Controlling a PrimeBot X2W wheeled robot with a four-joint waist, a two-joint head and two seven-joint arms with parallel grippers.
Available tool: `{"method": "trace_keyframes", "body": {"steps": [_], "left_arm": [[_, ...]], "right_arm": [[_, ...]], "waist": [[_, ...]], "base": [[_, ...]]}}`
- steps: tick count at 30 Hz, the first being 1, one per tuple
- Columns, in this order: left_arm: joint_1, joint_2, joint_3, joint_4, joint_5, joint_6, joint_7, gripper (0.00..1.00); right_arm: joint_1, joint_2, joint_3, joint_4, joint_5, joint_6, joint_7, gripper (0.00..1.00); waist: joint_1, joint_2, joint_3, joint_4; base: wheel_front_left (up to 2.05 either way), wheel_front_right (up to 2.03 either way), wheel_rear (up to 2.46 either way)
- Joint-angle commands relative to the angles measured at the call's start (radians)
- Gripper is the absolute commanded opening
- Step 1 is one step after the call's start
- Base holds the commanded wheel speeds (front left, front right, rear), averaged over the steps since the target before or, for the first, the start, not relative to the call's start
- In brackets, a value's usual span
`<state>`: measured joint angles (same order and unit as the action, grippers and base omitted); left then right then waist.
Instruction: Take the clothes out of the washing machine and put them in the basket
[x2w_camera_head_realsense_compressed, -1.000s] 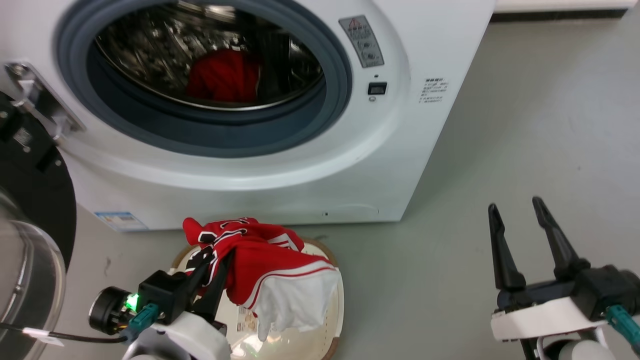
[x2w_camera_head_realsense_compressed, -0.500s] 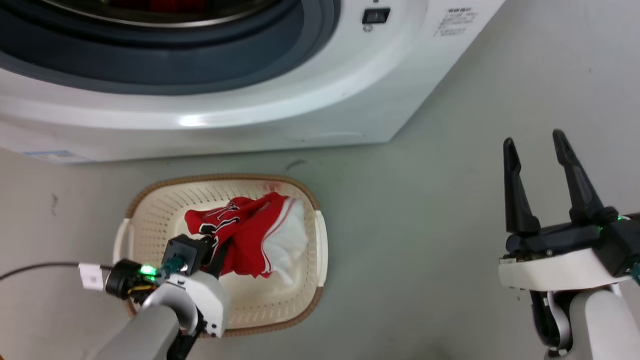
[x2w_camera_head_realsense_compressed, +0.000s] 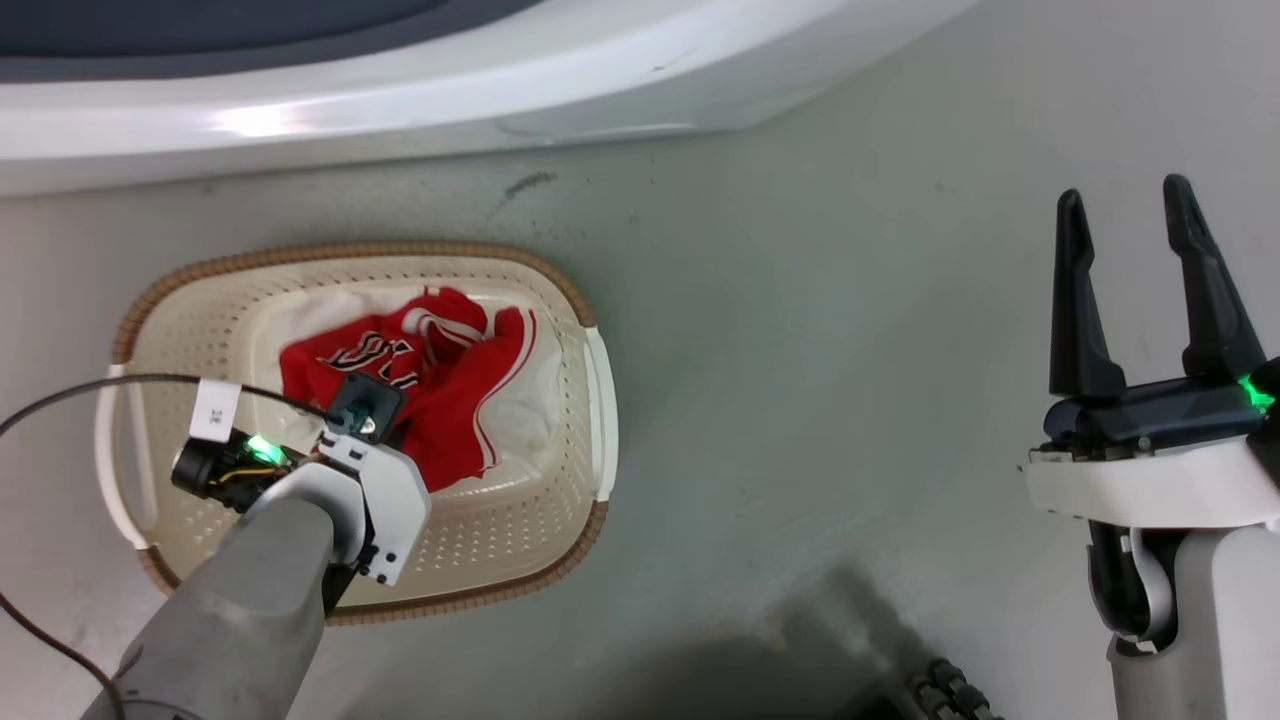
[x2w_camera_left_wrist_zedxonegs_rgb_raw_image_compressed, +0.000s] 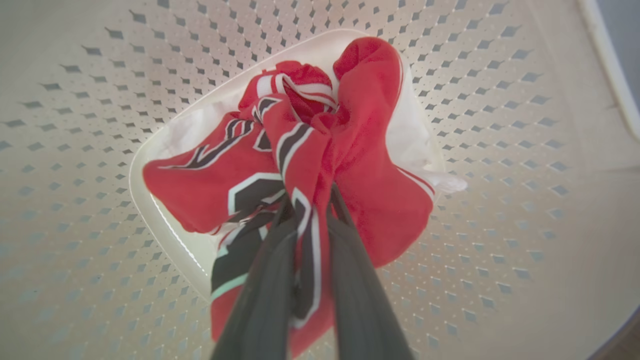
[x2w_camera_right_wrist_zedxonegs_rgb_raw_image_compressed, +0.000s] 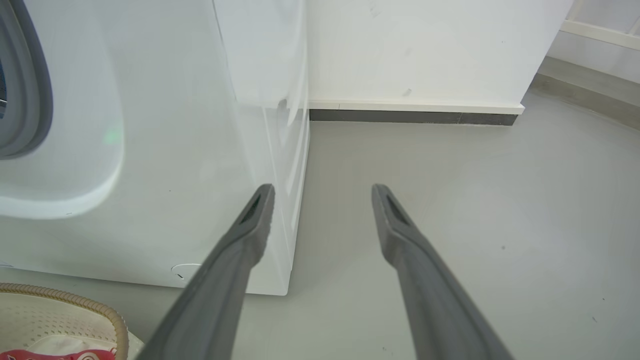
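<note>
**Left arm:** grey forearm (x2w_camera_head_realsense_compressed: 240, 600) entering from the lower left of the head view, ending in a white wrist housing (x2w_camera_head_realsense_compressed: 385, 500) with a green light lit; angled steeply downward.

**Left claw** (x2w_camera_left_wrist_zedxonegs_rgb_raw_image_compressed: 310, 200): two long dark fingers (x2w_camera_left_wrist_zedxonegs_rgb_raw_image_compressed: 265, 300) drawn almost together, pinching a fold of the soft red jersey (x2w_camera_left_wrist_zedxonegs_rgb_raw_image_compressed: 200, 185) with white-edged dark numbers.

**Right arm:** pale forearm (x2w_camera_head_realsense_compressed: 1200, 640) at the lower right, with a white wrist block (x2w_camera_head_realsense_compressed: 1140, 490) and a green light lit.

**Right claw** (x2w_camera_head_realsense_compressed: 1124, 190): dark fingers spread apart, tips pointing up the head view, empty.

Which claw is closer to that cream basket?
Left. The left claw is inside the basket, shut on the red jersey; the right claw hangs open over the floor, well clear of it.
</note>
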<state>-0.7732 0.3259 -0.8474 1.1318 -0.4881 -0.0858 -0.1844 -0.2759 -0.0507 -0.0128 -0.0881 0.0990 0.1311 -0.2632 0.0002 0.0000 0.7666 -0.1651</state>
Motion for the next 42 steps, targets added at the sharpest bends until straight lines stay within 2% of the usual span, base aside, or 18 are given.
{"method": "trace_keyframes", "body": {"steps": [1,11,12,13,17,23,29,42], "left_arm": [[-0.029,-0.010,-0.012,0.033,0.010,-0.007,0.010,0.00],[-0.082,-0.043,-0.047,0.134,0.009,-0.029,0.075,0.00],[-0.080,-0.045,-0.045,0.136,0.004,-0.030,0.069,0.47],[-0.075,-0.047,-0.042,0.138,-0.001,-0.029,0.057,1.00],[-0.035,-0.060,-0.034,0.147,-0.024,-0.035,0.046,1.00],[0.019,-0.087,-0.024,0.139,-0.049,-0.038,-0.050,1.00],[0.081,-0.109,0.000,0.118,-0.069,-0.031,-0.080,1.00],[0.271,-0.056,0.165,-0.226,-0.014,0.063,-0.081,1.00]], "right_arm": [[-0.022,0.001,-0.003,-0.007,0.012,-0.001,-0.002,1.00],[-0.039,0.001,-0.011,-0.005,0.020,-0.001,-0.002,1.00],[-0.040,0.001,-0.011,-0.002,0.020,-0.001,-0.002,1.00],[-0.040,0.001,-0.010,0.000,0.020,-0.001,-0.002,1.00],[-0.032,0.001,-0.006,0.012,0.019,-0.001,-0.002,1.00],[0.007,0.001,-0.002,0.034,0.004,-0.001,-0.002,1.00],[0.055,0.001,0.015,0.053,-0.004,-0.001,-0.002,1.00],[0.152,0.000,0.010,0.081,-0.031,-0.001,-0.002,1.00]], "waist": [[-0.0002,0.0000,0.049,-0.020],[-0.0002,0.0000,0.089,-0.029],[-0.0002,0.0000,0.084,-0.028],[-0.0002,0.0000,0.077,-0.026],[-0.0002,0.0000,0.028,-0.014],[-0.0002,0.0000,-0.081,0.022],[-0.0002,0.0000,-0.200,0.055],[-0.0002,0.0000,-0.396,0.103]], "base": [[0.00,0.00,0.00],[0.00,0.00,0.00],[0.00,0.00,0.00],[0.00,0.00,0.00],[0.00,0.00,0.00],[0.00,0.00,0.00],[0.00,0.00,0.00],[0.00,0.00,0.00]]}}
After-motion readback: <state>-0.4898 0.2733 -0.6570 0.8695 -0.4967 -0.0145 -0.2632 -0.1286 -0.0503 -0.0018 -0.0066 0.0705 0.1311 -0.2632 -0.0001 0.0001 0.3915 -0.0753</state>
